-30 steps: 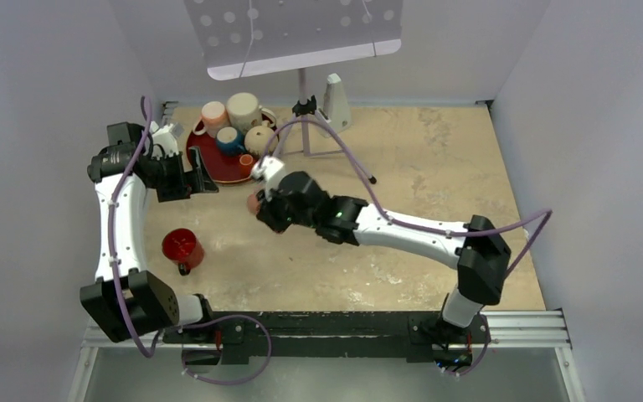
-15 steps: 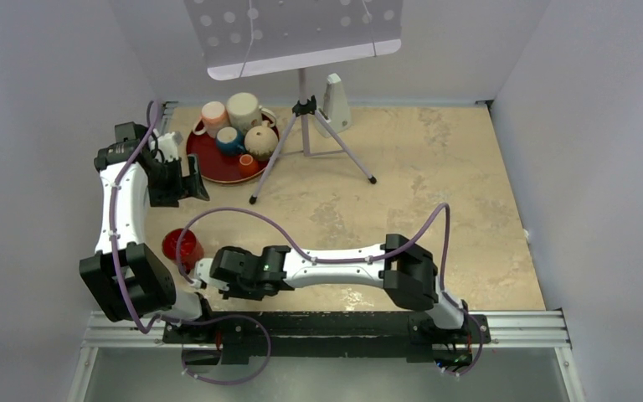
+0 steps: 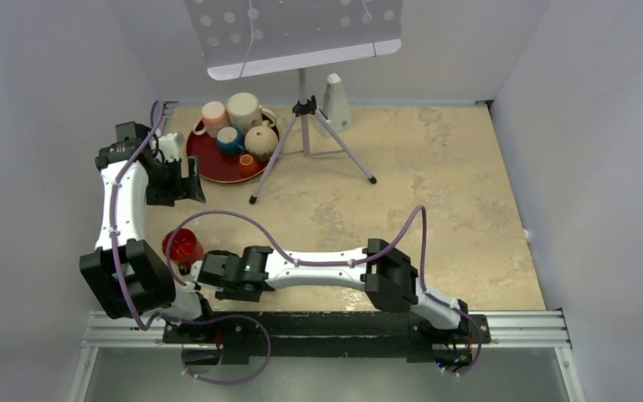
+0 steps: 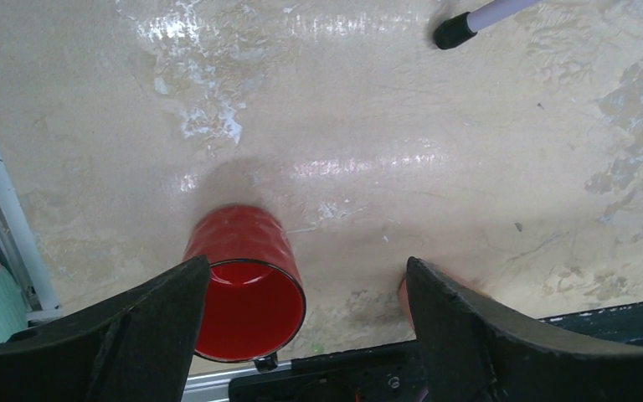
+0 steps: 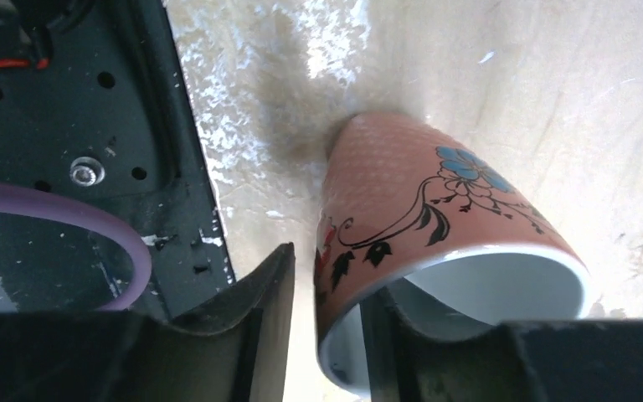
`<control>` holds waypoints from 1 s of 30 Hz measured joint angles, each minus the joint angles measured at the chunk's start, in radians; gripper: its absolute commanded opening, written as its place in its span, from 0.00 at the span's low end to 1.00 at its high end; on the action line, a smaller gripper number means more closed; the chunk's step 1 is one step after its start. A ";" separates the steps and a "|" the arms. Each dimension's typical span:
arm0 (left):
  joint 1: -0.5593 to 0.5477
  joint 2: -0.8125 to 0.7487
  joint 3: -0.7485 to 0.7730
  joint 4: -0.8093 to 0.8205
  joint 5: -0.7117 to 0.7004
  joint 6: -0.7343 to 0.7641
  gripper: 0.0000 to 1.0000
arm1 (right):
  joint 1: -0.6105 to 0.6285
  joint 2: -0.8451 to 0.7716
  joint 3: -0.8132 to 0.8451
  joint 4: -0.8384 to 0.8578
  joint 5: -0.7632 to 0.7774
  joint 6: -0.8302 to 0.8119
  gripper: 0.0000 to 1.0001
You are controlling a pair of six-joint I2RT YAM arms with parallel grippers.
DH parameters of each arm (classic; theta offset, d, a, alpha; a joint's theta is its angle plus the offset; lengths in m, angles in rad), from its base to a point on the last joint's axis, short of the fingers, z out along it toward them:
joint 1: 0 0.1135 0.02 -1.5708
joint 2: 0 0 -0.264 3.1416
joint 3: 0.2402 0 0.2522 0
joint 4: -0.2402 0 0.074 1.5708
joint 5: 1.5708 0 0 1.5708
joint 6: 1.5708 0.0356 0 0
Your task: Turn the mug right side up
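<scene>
Only the right wrist view shows the pink floral mug point(image 5: 435, 201): it stands mouth up on the worktop point(image 5: 552, 75) beside the base plate point(image 5: 67, 126). Its near rim is cut off behind the right pincer point(image 5: 326, 289), whose slightly parted fingers point(image 5: 255, 310) straddle the wall, with a sliver of gap at the outer one. From above it is hidden under the right wrist at 7 o'clock, 5 o'clock of the red mug point(image 3: 182, 244). The left pincer point(image 4: 308, 276) hangs wide open, its view and the top view showing the red mug's open mouth.
</scene>
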 measured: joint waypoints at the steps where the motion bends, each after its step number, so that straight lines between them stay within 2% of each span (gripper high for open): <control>1: 0.000 0.002 0.000 0.000 -0.005 0.007 0.91 | 0.000 0.003 0.016 -0.021 0.011 0.005 0.48; 3: 0.000 0.004 0.000 0.002 -0.014 0.024 0.91 | -0.001 0.009 0.051 -0.043 0.028 0.023 0.58; 4: 0.000 0.004 0.000 0.003 -0.019 0.032 0.92 | -0.001 0.010 0.067 -0.048 0.038 0.033 0.83; 5: 0.000 0.006 0.003 0.003 -0.025 0.040 0.93 | -0.001 0.010 0.078 -0.050 0.043 0.041 0.95; 6: 0.000 0.013 0.010 0.001 -0.031 0.050 0.93 | -0.001 0.007 0.091 -0.046 0.050 0.051 0.98; 11: 0.000 0.102 0.116 0.002 -0.042 0.067 0.94 | -0.002 -0.041 0.098 0.010 0.077 0.097 0.99; 16: -0.007 0.226 0.260 0.016 -0.035 0.089 0.82 | -0.004 -0.188 0.037 0.100 0.110 0.153 0.99; 18: -0.015 0.297 0.347 0.014 -0.020 0.113 0.76 | -0.014 -0.273 -0.039 0.156 0.122 0.166 0.99; 21: -0.036 0.414 0.482 0.016 -0.004 0.160 0.72 | -0.038 -0.406 -0.159 0.227 0.130 0.205 0.99; 25: -0.085 0.522 0.587 0.029 0.004 0.220 0.77 | -0.103 -0.572 -0.327 0.314 0.149 0.278 0.99; 28: -0.143 0.564 0.608 0.047 0.011 0.265 0.85 | -0.179 -0.668 -0.457 0.373 0.171 0.341 0.99; 30: -0.187 0.576 0.607 0.059 0.015 0.291 0.86 | -0.218 -0.700 -0.516 0.392 0.187 0.372 0.99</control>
